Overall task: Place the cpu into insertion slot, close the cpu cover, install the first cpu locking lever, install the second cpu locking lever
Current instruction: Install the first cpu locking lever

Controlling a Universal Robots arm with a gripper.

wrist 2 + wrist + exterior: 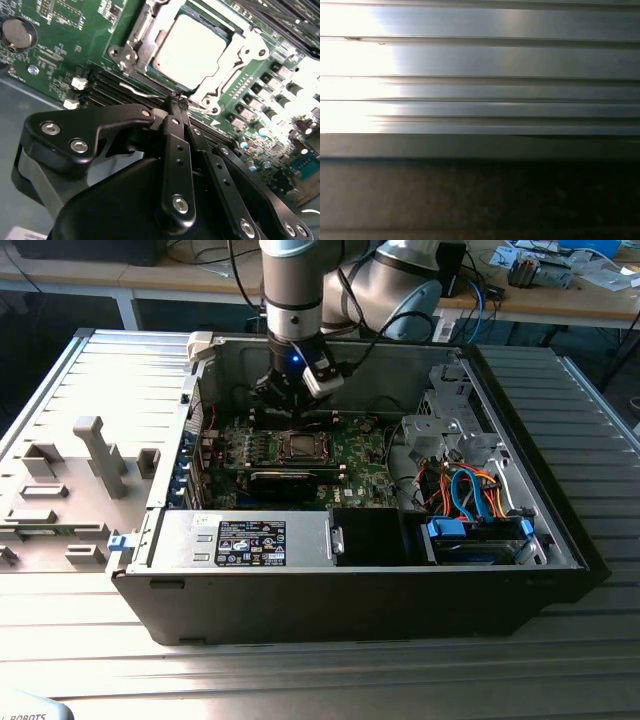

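In the second wrist view the cpu [192,47] lies flat in the insertion slot [231,36] on the green motherboard [65,45]. The silvery cpu cover [141,37] is down around it, and the chip's pale top shows through its window. My gripper [178,101] is shut, its black fingertips [172,106] together just off the socket's edge. There they meet the middle part of a thin wire locking lever [137,93] that runs along that side. In the exterior view the gripper [284,400] reaches into the open computer case, just behind the insertion slot [300,447].
The black case walls [330,590] enclose the board. A power supply [250,538] sits at the front and a drive cage with coloured cables [470,500] on the exterior view's right. A grey fixture tray [70,490] lies on the left. The first wrist view faces a ribbed metal surface [485,90].
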